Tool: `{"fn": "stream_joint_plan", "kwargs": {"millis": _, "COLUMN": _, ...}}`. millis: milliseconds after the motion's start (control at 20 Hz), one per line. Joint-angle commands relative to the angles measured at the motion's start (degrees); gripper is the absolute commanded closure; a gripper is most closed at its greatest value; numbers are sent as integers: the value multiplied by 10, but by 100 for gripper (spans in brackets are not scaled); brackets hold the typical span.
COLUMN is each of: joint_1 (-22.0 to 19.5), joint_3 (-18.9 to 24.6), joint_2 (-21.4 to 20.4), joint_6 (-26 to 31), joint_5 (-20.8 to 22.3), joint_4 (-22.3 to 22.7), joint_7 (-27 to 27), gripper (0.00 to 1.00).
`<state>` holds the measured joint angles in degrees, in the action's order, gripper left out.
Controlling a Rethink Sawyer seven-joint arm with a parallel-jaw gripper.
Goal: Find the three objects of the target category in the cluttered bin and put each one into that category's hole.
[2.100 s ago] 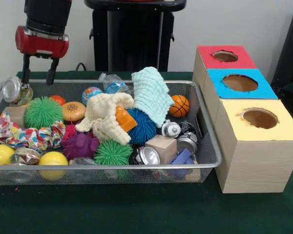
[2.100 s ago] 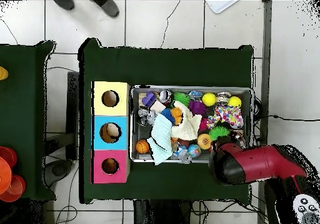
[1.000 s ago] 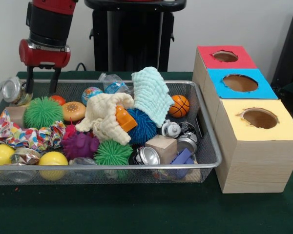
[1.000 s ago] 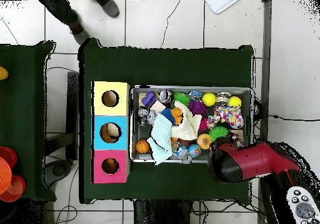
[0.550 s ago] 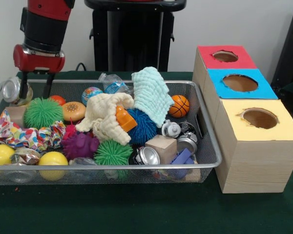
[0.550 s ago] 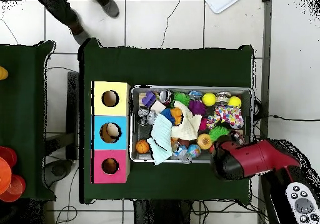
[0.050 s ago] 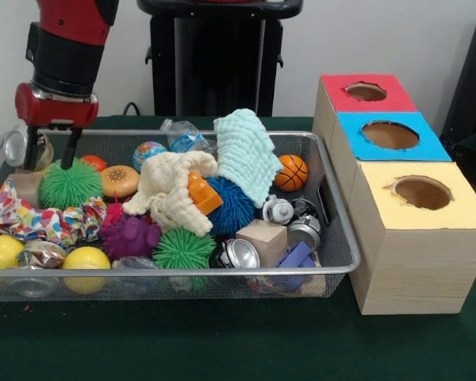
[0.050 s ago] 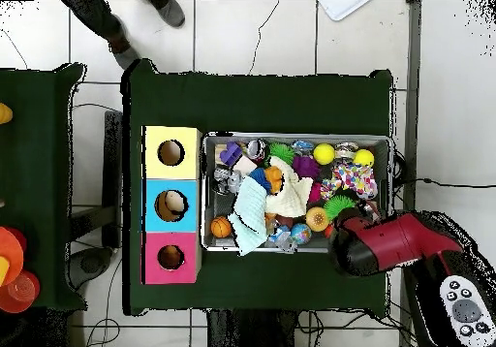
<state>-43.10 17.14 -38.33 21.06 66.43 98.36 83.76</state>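
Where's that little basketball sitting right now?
In the front view the basketball lies at the back right of the wire bin, beside the pale green cloth and close to the blue-topped box.

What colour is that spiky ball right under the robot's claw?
Green: the spiky rubber ball under the gripper shows best in the front view.

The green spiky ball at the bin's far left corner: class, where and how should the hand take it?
Judging by its pose, grip the green spiky ball across its round middle, coming straight down; its top is uncovered, and the open hand hangs just above.
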Motion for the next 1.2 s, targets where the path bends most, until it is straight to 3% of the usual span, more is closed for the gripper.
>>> {"fn": "stream_joint_plan", "kwargs": {"millis": 50, "joint_1": 26, "joint_3": 1, "joint_2": 23, "joint_6": 64, "joint_5": 41, "joint_4": -23, "joint_7": -115, "gripper": 0}}
{"fn": "stream_joint_plan", "kwargs": {"millis": 300, "joint_1": 35, "joint_3": -25, "joint_2": 10, "joint_6": 64, "joint_5": 37, "joint_4": 4, "joint_7": -90, "gripper": 0}}
{"fn": "stream_joint_plan", "kwargs": {"millis": 600, "joint_1": 37, "joint_3": -42, "joint_2": -14, "joint_6": 77, "joint_5": 20, "joint_4": 39, "joint_7": -96, "gripper": 0}}
{"fn": "stream_joint_plan", "kwargs": {"millis": 1200, "joint_1": 14, "joint_3": -29, "joint_2": -52, "joint_6": 108, "joint_5": -12, "joint_4": 72, "joint_7": -159, "gripper": 0}}
